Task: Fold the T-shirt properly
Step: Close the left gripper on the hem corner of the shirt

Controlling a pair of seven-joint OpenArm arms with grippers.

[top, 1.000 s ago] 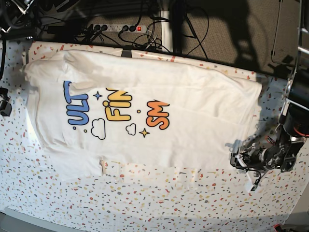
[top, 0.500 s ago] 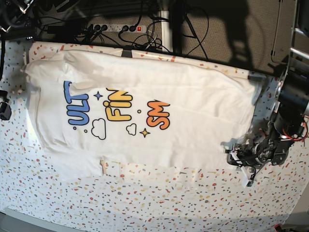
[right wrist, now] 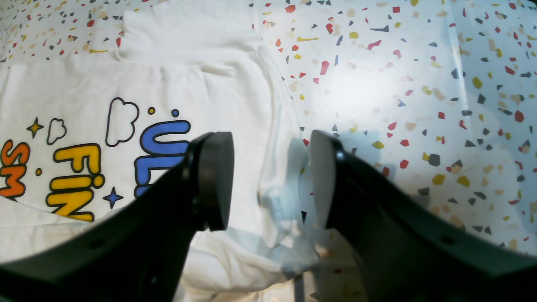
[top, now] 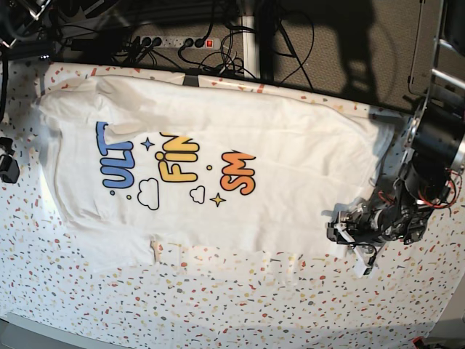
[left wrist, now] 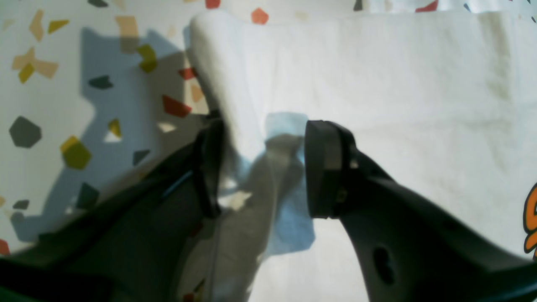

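Risks at the grasp stage of a fold. T-shirt (top: pixel 218 171) lies spread, print side up, across the speckled table (top: pixel 218 305), its far long edge apparently turned over so that the tops of the coloured letters are hidden. In the base view the left gripper (top: pixel 347 236) sits low at the shirt's near corner on that view's right. The left wrist view shows its jaws spread, straddling a raised ridge of white fabric: one finger (left wrist: pixel 207 167) lies against the ridge, the other stands apart, so the cloth is bracketed but not pinched. The right gripper (right wrist: pixel 268 184) also has its jaws spread and holds nothing; it hovers over the shirt's edge beside the blue letters, where the white cloth, partly in shadow, lies between the fingers.

Probable failure modes, by judgement: (1) closure on the ridge may catch only the upper layer, so that a lift would separate the layers and skew the fold; (2) a jaw tip pressed against the table covering may snag it and drag it with the shirt; (3) a shallow bite on so soft a cloth may slip during a pull; (4) if one arm pulls before the other grips, the shirt may slide bodily and wrinkle across the print.
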